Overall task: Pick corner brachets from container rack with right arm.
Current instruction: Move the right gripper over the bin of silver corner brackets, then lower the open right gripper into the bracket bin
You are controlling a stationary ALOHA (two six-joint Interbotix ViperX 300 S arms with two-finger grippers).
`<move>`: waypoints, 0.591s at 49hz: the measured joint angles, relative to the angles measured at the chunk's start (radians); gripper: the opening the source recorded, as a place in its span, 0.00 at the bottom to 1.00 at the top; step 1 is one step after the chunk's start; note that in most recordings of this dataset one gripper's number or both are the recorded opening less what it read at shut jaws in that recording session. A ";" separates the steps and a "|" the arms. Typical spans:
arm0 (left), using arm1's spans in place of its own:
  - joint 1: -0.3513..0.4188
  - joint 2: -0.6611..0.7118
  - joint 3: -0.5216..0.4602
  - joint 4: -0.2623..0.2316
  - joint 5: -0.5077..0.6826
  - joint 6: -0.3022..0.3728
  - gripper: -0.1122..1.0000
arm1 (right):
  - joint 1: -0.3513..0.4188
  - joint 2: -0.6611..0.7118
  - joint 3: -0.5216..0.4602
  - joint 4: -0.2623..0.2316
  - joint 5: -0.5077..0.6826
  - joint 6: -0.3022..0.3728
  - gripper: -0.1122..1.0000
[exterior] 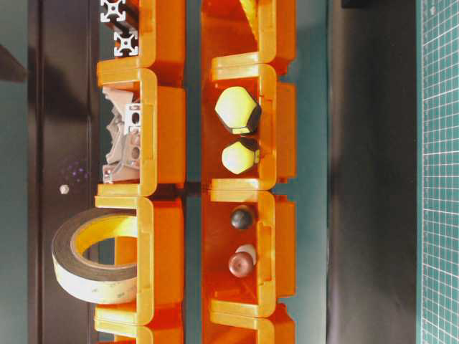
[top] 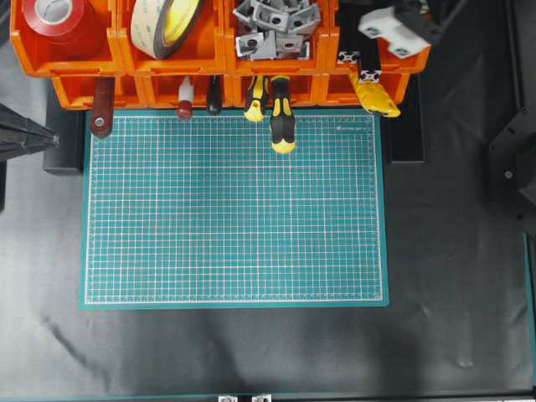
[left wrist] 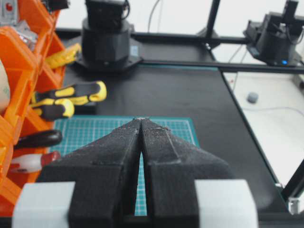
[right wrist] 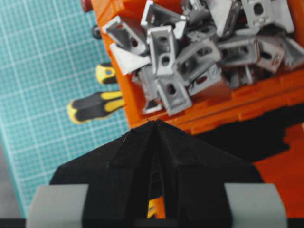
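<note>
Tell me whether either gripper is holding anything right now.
Nothing is held. The right gripper is shut empty above the brackets; the left gripper is shut empty too.

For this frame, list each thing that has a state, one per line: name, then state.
Right tool: shut, empty, poised over the bin edge just short of the brackets.
Left tool: shut, empty, off the mat's left edge.
Corner brachets: heaped loose in an upper bin, none picked.
Container rack: bins open-topped, tool handles poking from the lower tier.
Cutting mat: lying flat.
Tape roll: standing on edge in its bin.
</note>
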 measured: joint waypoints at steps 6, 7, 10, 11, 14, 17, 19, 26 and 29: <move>0.000 -0.003 0.000 0.000 -0.003 0.003 0.10 | -0.006 0.028 -0.006 0.000 0.000 -0.031 0.35; 0.000 -0.005 0.000 0.000 -0.002 0.005 0.10 | -0.006 0.031 -0.008 0.000 -0.002 -0.034 0.41; 0.000 -0.003 0.000 0.002 -0.003 0.003 0.10 | -0.006 0.038 -0.009 0.000 -0.008 -0.032 0.58; 0.000 -0.005 0.000 0.002 -0.003 0.003 0.10 | -0.006 0.043 -0.009 0.000 -0.012 -0.032 0.63; 0.000 -0.005 0.000 0.002 -0.003 0.003 0.10 | -0.006 0.055 -0.011 0.000 -0.020 -0.032 0.77; 0.000 -0.003 -0.002 0.002 -0.003 0.003 0.10 | -0.006 0.071 -0.012 0.000 -0.028 -0.026 0.86; 0.000 -0.002 0.000 0.002 -0.003 0.003 0.10 | -0.006 0.081 -0.014 0.000 -0.029 -0.021 0.87; 0.000 0.002 0.000 0.002 -0.003 0.003 0.10 | -0.006 0.124 -0.031 0.014 -0.029 -0.017 0.87; 0.000 0.002 0.000 0.002 -0.003 0.003 0.10 | -0.008 0.141 -0.041 0.015 -0.028 -0.017 0.88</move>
